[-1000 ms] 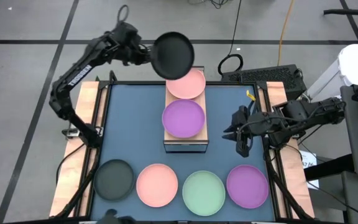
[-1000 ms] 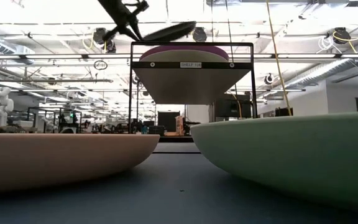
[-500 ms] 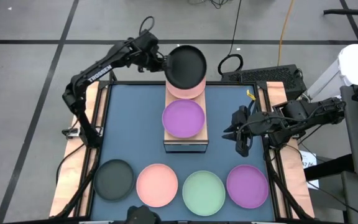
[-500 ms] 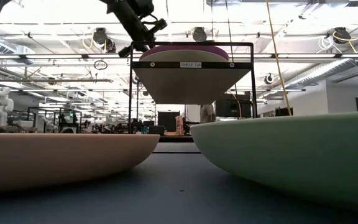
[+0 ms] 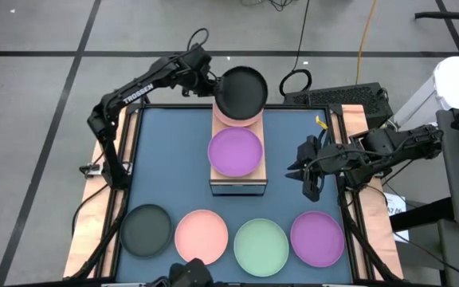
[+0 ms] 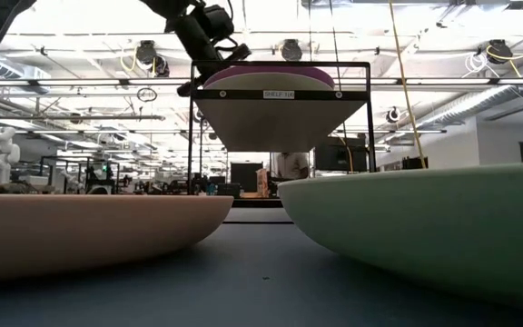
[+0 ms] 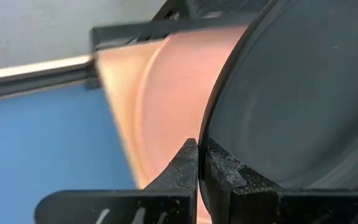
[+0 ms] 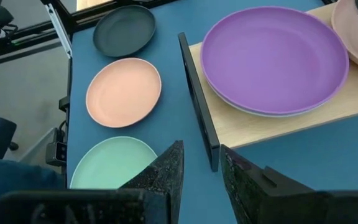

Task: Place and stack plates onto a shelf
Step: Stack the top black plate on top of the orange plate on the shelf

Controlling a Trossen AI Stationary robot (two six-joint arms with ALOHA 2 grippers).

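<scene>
The left tool [image 5: 212,83] pinched a black plate [image 5: 241,90] by its rim above the pink plate [image 5: 231,119] at the shelf's [image 5: 255,172] far end, where an off-centre release risked it sliding off, while the right tool [image 5: 308,186], slightly parted, waited near the counter's right edge.

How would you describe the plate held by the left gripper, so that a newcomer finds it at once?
Look at the shelf, the small wooden stand in the middle of the blue mat. At its far end lies a pink plate, and the black plate sits over it, pinched at its rim by the left gripper. The other black plate lies on the mat, ungripped.
</scene>
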